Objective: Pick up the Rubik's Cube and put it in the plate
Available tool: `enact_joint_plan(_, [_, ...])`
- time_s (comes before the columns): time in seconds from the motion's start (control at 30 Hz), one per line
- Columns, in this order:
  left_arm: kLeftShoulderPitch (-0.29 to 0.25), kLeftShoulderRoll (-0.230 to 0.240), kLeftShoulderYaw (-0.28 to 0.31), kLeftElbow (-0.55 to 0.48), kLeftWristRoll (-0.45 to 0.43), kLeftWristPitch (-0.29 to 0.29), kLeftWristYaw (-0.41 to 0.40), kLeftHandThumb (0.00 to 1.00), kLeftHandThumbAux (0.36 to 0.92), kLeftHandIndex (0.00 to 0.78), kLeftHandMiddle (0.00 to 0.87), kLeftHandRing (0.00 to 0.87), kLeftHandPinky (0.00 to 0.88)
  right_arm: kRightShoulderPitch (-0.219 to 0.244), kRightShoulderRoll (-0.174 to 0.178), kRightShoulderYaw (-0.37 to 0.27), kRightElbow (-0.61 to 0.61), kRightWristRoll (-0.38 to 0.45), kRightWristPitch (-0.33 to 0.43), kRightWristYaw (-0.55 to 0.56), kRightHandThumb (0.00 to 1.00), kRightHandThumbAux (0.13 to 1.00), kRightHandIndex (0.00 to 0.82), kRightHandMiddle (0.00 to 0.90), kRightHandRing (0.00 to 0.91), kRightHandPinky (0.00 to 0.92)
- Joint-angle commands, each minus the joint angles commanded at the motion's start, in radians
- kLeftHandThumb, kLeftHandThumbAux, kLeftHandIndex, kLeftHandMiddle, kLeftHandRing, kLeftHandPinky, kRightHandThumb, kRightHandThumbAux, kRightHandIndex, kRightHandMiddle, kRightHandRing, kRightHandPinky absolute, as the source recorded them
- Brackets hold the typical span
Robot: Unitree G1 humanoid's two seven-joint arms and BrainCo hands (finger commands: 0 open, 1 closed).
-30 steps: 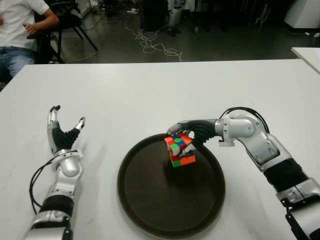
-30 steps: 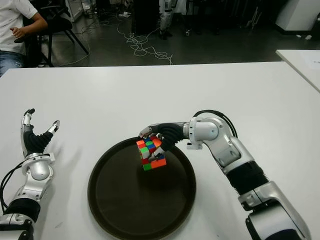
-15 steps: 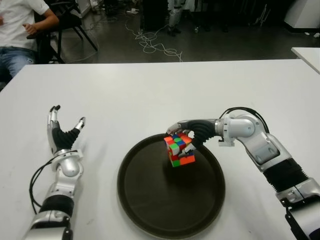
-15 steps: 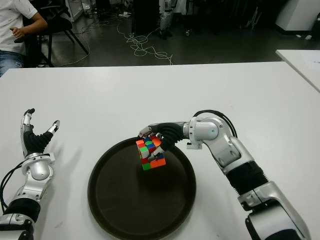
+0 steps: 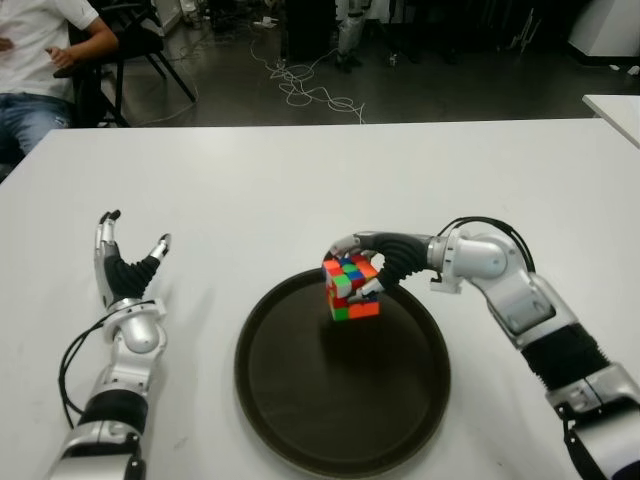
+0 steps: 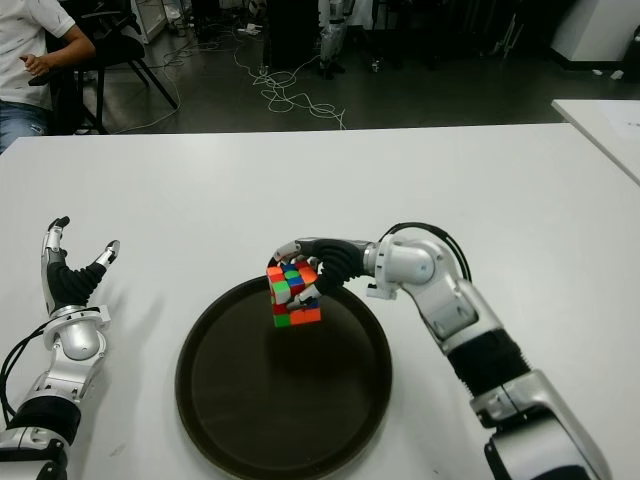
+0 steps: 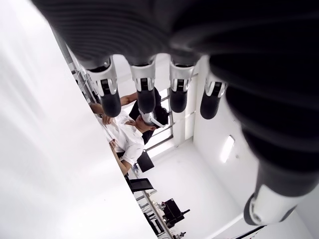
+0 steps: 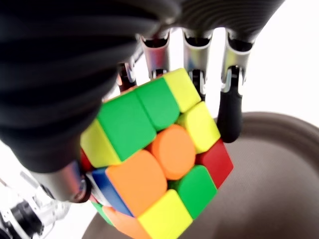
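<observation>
Above plate (image 5: pixel 300 420) rim, right hand (image 5: pixel 372 262) fingers gripping Rubik's Cube (image 5: pixel 349 289), left hand (image 5: pixel 128 272) open

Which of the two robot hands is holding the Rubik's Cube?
The right hand: its fingers are curled around the Rubik's Cube above the far edge of the plate. The left hand is open and holds nothing.
</observation>
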Motion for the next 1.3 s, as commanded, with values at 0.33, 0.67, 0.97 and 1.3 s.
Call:
enact_joint_plan(0.33, [0.003,-0.006,0.006,-0.007,-0.010,-0.002,-0.002,0.000,0.693,0.023,0.028,0.009,0.010,0.021,0.044,-0.032,0.026,0.083,0.025,-0.010,0.058,0.678,0.143,0.203,0.202,0.158])
enact_joint_plan(0.67, [0.002,-0.006,0.013,-0.003,-0.032,-0.016,-0.023,0.000,0.689,0.025,0.031,0.012,0.009,-0.001,0.044,-0.025,0.061,0.133,0.047,0.076,0.001,0.522,0.003,0.010,0.018,0.036])
enact_joint_plan(0.97, [-0.002,0.001,0.007,0.004,-0.020,0.007,-0.011,0.000,0.699,0.018,0.019,0.000,0.000,-0.033,0.030,-0.014,0.094,0.149,0.029,0.171,0.000,0.422,0.000,0.000,0.000,0.029])
enact_joint_plan(1.3, [-0.003,0.004,0.007,0.006,-0.018,0.020,-0.010,0.000,0.726,0.025,0.037,0.016,0.000,-0.042,0.016,-0.011,0.094,0.121,-0.015,0.183,0.000,0.377,0.000,0.030,0.001,0.005])
